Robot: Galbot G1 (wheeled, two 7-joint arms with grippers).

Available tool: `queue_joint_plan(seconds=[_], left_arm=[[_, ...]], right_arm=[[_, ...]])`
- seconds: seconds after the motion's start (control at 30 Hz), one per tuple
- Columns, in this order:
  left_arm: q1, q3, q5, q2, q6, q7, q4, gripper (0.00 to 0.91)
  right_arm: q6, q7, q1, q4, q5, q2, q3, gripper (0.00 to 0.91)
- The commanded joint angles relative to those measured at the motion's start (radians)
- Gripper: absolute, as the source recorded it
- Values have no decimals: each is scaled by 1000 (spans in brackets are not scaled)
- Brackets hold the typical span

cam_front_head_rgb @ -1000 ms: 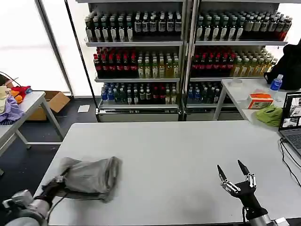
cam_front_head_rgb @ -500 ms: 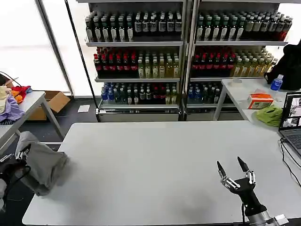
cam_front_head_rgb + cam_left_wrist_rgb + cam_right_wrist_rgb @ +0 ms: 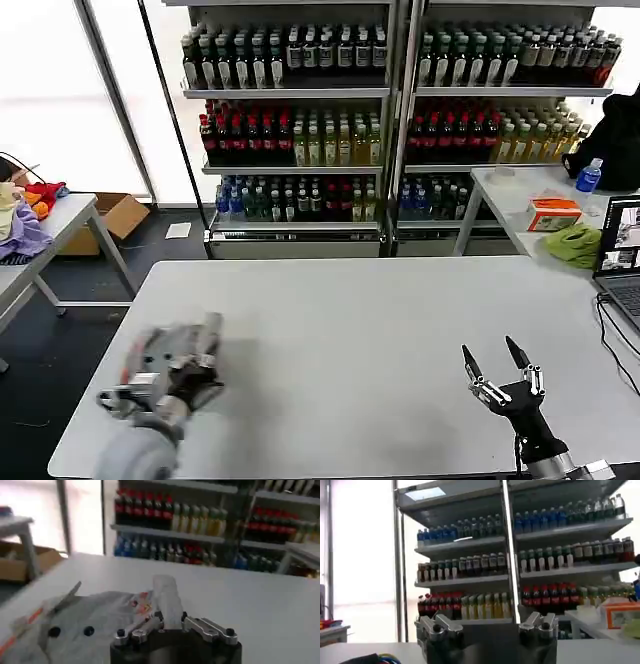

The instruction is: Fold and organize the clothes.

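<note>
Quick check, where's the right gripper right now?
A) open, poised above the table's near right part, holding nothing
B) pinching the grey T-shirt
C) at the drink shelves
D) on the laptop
A: the right gripper stands with fingers spread above the white table, while the T-shirt lies by the left gripper.

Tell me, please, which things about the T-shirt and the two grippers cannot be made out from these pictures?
- Head view: the T-shirt is smeared by motion blur, so its folds are unreadable.
- Head view: the left gripper is blurred too; its grip is unclear.
- Left wrist view: the gripper body hides the T-shirt's near part.
- Right wrist view: the right gripper has its lower part cut off by the edge.
</note>
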Motion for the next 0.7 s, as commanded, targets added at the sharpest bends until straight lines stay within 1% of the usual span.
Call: queue_joint_plan(seconds=[0.03, 0.07, 0.1, 0.13, 0.17, 0.27, 0.37, 0.4, 0.47, 0.5, 0.57, 0.63, 0.67, 0.7], left_arm=[[-387, 600, -29, -353, -5, -200, 342, 30], [-404, 604, -59, -368, -1, -228, 335, 81], [-413, 604, -74, -375, 0, -227, 332, 373], [-421, 600, -99, -384, -11, -202, 325, 605], [-431, 591, -118, -390, -20, -177, 305, 907], [-435, 569, -131, -380, -22, -150, 232, 907], [-426, 545, -143, -341, -21, -114, 143, 907], [-418, 531, -144, -325, -35, -96, 113, 907], [-402, 467, -155, -293, -38, -72, 72, 907], [-388, 442, -168, -276, -44, -50, 46, 907], [-362, 368, -190, -235, -50, -26, -9, 907], [-333, 291, -212, -194, -54, -12, -65, 907], [-312, 239, -214, -172, -54, 10, -94, 907], [-282, 205, -208, -142, -61, 27, -106, 907]], right_arm=[[-65, 43, -6, -14, -23, -8, -24, 907], [-86, 58, -6, -11, -33, -13, -40, 907], [-109, 62, -5, -8, -39, -15, -48, 907], [-135, 72, 1, -3, -43, -24, -71, 907], [-155, 79, 9, 1, -42, -29, -87, 907], [-237, 105, 43, 7, -21, -39, -147, 907], [-304, 115, 71, 5, 3, -48, -201, 907], [-329, 125, 83, 6, 15, -53, -217, 907], [-399, 150, 112, 13, 59, -56, -244, 907], [-441, 176, 135, 21, 112, -61, -267, 907], [-473, 194, 159, 26, 145, -64, -286, 907], [-495, 204, 202, 26, 149, -60, -320, 907], [-508, 215, 217, 26, 150, -60, -338, 907], [-520, 234, 242, 24, 171, -58, -366, 907]])
